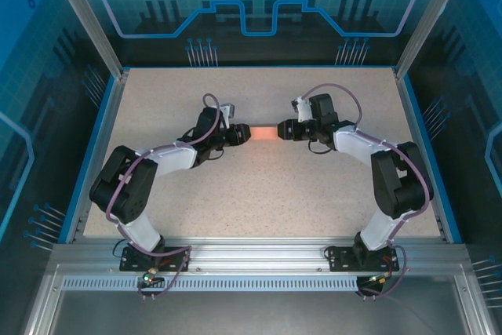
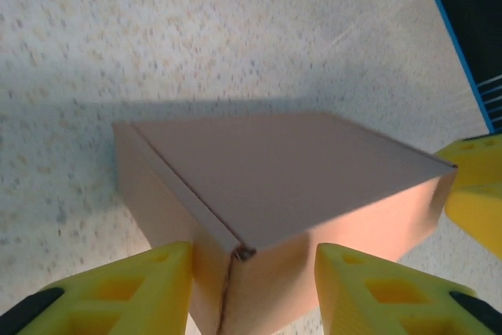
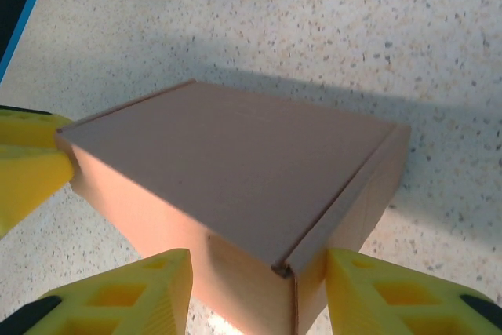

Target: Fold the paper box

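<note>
**Closed box pinched at both ends, mid-tabletop**

The paper box (image 1: 263, 132) stands as a shut, salmon-pink rectangular box with its lid flap lying flat over the top. It sits midway between the tabletop's (image 1: 274, 209) left and right edges, somewhat nearer the far edge than the near one. Whether it rests on the surface or hangs just above it cannot be told.

The left fingers (image 2: 149, 280) straddle one short end, one on each side wall, pressed against the cardboard beside a corner seam. The right fingers (image 3: 149, 280) hold the opposite end the same way, so the arms meet it head-on from either side.

This two-ended grip probably keeps the walls square and the lid tucked down, since thin cardboard tends to spring open. By the look of it the folding is all but finished, and what may remain is seating the flap and letting go.
</note>
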Available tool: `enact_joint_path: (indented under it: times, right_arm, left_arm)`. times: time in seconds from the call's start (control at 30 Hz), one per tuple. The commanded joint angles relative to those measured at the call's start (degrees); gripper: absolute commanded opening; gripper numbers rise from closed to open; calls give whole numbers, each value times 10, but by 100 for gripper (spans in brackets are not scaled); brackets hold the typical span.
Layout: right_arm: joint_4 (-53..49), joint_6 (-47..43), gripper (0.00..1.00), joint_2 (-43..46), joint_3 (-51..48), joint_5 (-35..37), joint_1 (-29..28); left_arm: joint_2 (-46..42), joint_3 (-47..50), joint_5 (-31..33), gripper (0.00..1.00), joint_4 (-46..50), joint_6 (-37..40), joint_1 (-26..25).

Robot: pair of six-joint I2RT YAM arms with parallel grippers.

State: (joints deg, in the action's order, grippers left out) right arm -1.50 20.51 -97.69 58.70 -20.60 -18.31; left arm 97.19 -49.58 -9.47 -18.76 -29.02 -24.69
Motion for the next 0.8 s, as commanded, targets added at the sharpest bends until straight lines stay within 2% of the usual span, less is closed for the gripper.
enact_joint_path:
  times: [0.0,0.37,0.77]
  right_arm:
    - [17,1,48,14,-24,-53,-15]
    - [-15,8,48,-9,-58,0,-18]
    - [-89,-18,52,32,-43,77,-17]
  left_arm:
    - [-13,21,-45,46,-23,-4,-28]
    - [19,52,-35,48,-45,-12,-34]
    - [-9,65,10,62,-18,21,-33]
